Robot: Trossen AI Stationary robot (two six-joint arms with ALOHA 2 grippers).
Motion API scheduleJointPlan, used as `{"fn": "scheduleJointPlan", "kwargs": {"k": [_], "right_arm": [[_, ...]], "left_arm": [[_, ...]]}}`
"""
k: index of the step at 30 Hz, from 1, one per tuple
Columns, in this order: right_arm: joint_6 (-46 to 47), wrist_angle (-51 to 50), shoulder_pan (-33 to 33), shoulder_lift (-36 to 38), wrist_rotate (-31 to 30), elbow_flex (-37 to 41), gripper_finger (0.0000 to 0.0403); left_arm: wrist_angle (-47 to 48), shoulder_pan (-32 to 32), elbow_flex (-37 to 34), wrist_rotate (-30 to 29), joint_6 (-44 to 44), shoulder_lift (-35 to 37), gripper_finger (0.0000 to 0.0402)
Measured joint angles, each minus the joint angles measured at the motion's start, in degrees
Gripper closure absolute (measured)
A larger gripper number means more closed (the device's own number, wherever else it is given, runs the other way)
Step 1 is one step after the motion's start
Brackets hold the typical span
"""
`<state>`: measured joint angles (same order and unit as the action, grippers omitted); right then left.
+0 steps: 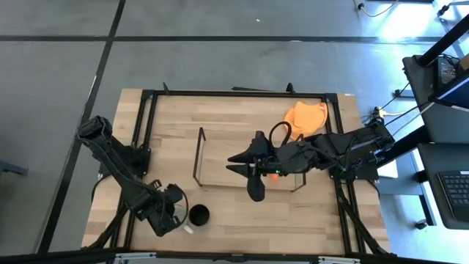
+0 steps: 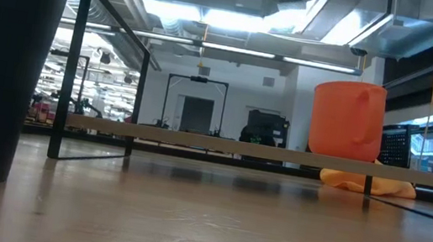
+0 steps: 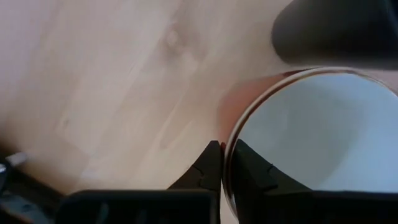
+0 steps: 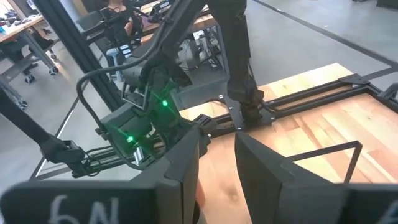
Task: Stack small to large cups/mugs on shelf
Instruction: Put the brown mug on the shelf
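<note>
High view: white mug [image 1: 178, 215] upright near bench front edge, mouth up, left gripper [image 1: 176, 213] pinching its rim; black mug [image 1: 198, 215] just beside. Orange mug [image 2: 347, 120] upright on shelf [image 1: 199, 155], right end; long axis runs left-right. Right gripper [image 1: 238, 163] over shelf, fingers spread.

I see a grey concrete floor [image 1: 220, 59] crossed by dark lines, bright ceiling strip lights [image 2: 210, 48], and a side desk with a keyboard [image 1: 456, 192].
</note>
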<state>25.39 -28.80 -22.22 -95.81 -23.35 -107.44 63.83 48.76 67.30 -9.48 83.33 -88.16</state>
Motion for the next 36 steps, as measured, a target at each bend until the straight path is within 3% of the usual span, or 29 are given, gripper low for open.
{"fn": "scheduleJointPlan", "kwargs": {"k": [12,23,28,36], "right_arm": [[5.8,-6.2,0.3,0.0,0.0,0.0,0.0297],[12.2,-13.9,-0.5,0.0,-0.1,0.0,0.0297],[16.2,-18.7,-2.4,0.0,0.0,0.0,0.0297],[24.6,-22.0,-8.3,0.0,-5.6,0.0,0.0297]], "left_arm": [[3.7,0.0,0.8,-1.7,-0.1,9.6,0.0391],[19.6,0.0,17.7,-5.5,-4.1,13.0,0.0391],[20.7,-0.6,24.8,-12.9,-8.1,13.3,0.0391],[18.4,-8.9,28.7,-14.4,-21.5,13.3,0.0391]]}}
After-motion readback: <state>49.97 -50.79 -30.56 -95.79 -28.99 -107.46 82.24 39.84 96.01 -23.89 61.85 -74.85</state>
